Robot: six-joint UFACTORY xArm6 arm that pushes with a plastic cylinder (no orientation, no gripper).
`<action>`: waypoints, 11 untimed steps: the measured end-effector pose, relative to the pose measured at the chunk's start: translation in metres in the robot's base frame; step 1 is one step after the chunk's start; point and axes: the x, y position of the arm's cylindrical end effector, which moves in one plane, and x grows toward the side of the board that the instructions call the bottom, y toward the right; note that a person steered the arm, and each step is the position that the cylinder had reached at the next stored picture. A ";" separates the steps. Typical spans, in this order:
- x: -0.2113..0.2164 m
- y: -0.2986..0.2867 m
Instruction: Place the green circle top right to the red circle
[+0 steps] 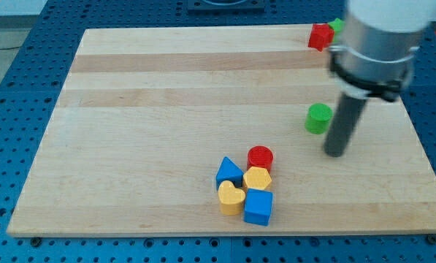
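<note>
lab: blue perforated bench [28, 66]

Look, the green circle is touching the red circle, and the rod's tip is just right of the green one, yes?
Not touching. The camera view shows the green circle apart from the red circle, up and to its right. My tip is indeed just right of the green one, slightly lower.

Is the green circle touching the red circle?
No: the green circle sits apart, up and right of the red circle, bare board between.

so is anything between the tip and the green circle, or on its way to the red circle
Nothing visible. My tip sits just to the view's right of the green circle, with bare board between it and the spot top right of the red circle.
</note>
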 end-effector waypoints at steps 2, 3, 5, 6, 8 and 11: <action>-0.072 0.031; -0.082 -0.005; -0.068 -0.020; -0.064 -0.025; -0.051 -0.056; -0.039 -0.050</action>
